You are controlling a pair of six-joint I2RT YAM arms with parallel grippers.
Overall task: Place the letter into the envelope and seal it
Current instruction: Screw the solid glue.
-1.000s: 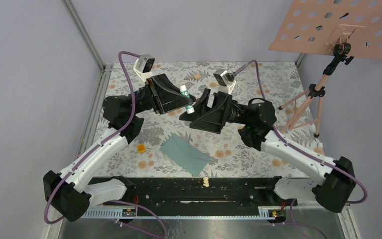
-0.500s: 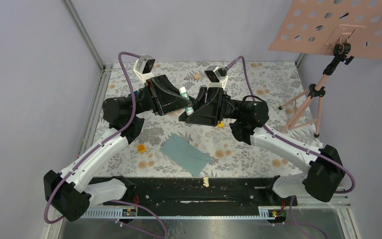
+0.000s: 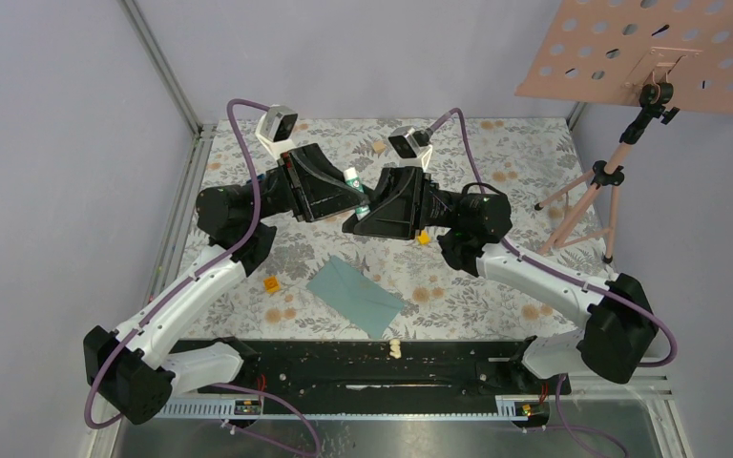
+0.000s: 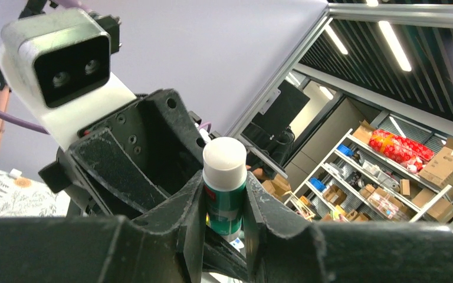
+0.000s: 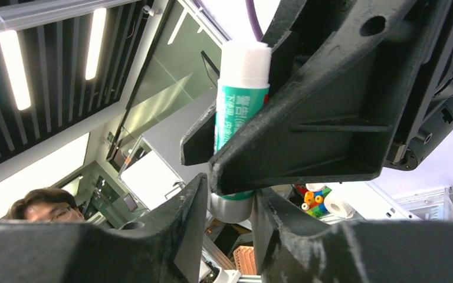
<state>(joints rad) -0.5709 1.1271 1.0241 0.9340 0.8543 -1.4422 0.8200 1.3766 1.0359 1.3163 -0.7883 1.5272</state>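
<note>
Two robot arms meet above the middle of a flower-patterned table (image 3: 458,296), sharing one glue stick (image 5: 240,100) between them. The left gripper (image 4: 225,197) is partly closed and clamps the stick's green body, holding it upright with the white end on top. The right gripper (image 5: 231,207) comes in from the opposite side. Its two fingers stand close on either side of the stick's grey lower end, but whether they press on it cannot be told.

The envelope (image 3: 355,295), teal grey-green, lies flat on the table nearer the arm bases, well apart from both grippers and touched by neither. The letter is nowhere to be seen. It may be inside the envelope, though the views do not show this, nor whether the flap is open.

The step in hand appears to be the sealing, with the glue stick being readied for opening. Next, the right gripper would need a firm pinch on its end of the stick. It would then pull or twist straight along the stick's length while the left gripper keeps the body steady.

Writing: the green label carries white characters running along the stick, apparently East Asian script, too small to read. No brand name is legible.
</note>
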